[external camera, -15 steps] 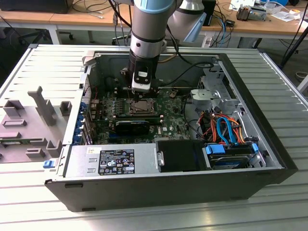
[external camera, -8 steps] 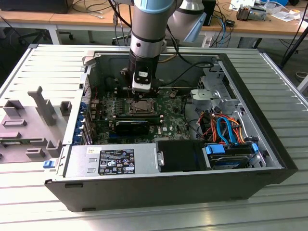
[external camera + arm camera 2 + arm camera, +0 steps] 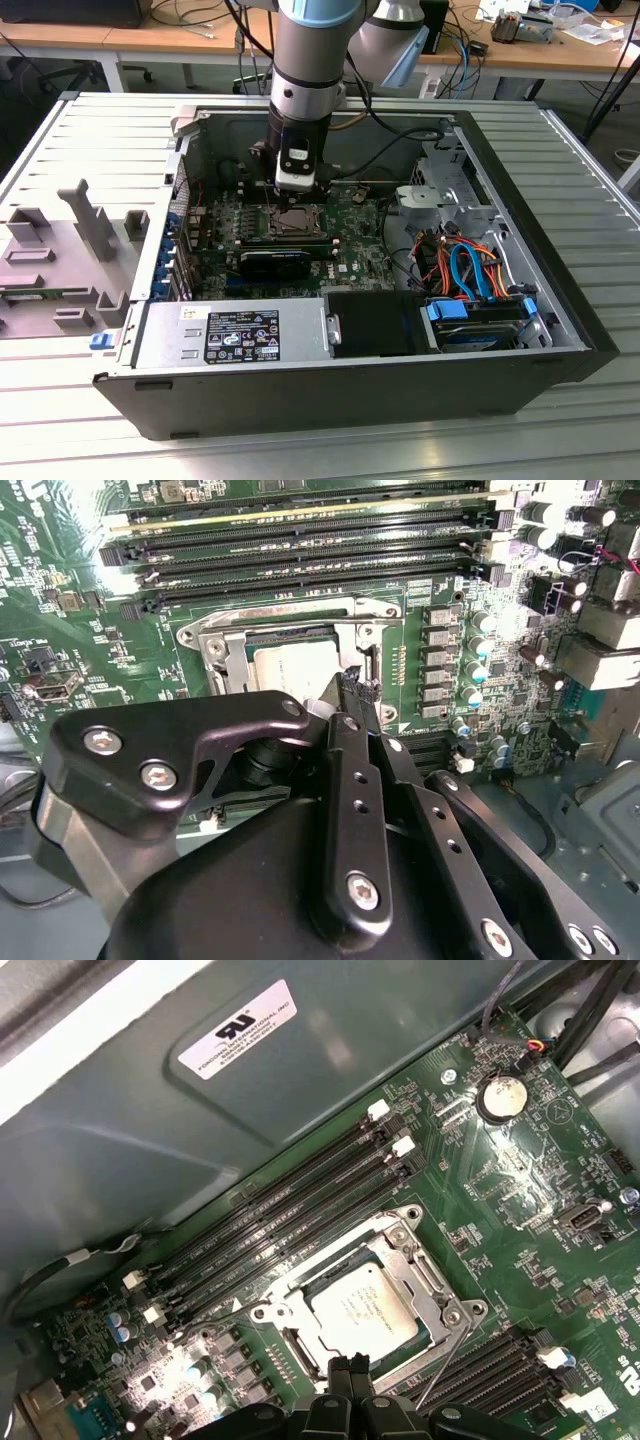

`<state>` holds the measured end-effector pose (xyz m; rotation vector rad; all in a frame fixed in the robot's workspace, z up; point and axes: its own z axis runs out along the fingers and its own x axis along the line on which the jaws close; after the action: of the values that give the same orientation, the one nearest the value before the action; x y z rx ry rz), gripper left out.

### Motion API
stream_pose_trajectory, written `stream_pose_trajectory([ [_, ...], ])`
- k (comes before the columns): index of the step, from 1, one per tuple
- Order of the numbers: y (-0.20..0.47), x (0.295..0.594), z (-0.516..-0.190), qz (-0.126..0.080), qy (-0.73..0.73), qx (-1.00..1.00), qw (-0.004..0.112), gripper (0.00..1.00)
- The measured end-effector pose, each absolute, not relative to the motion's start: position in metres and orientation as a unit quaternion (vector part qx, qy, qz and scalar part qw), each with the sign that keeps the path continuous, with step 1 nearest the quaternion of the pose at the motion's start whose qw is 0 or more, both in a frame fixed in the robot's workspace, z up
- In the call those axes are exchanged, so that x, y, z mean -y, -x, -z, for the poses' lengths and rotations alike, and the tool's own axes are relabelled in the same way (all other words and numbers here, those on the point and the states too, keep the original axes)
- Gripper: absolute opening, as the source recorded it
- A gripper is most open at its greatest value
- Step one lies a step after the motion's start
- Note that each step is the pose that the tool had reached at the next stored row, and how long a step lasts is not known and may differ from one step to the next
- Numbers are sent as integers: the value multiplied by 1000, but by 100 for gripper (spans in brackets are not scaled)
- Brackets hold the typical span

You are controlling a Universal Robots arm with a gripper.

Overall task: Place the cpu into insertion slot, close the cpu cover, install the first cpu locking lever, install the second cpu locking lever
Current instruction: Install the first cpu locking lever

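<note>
Black matte hand point(image 3: 350, 1366), fingertips together, just beside flat grey cpu point(image 3: 362, 1305) framed by thin silver cpu cover point(image 3: 423, 1278)

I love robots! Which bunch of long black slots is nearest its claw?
The slots beside the gripper, away from the case wall; the other slots lie by that wall.

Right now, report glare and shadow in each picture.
First wrist view: glare around the coin battery; the chip is evenly lit. Second wrist view: bright wash on the memory slots, the gripper dark. Exterior view: the computer case is shaded inside.
</note>
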<state>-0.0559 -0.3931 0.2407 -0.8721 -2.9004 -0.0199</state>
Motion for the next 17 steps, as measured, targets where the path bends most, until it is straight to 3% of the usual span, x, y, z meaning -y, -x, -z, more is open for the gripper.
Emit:
stream_pose_trajectory([
  [17, 56, 393, -241, 6, 271, 961, 56, 11],
])
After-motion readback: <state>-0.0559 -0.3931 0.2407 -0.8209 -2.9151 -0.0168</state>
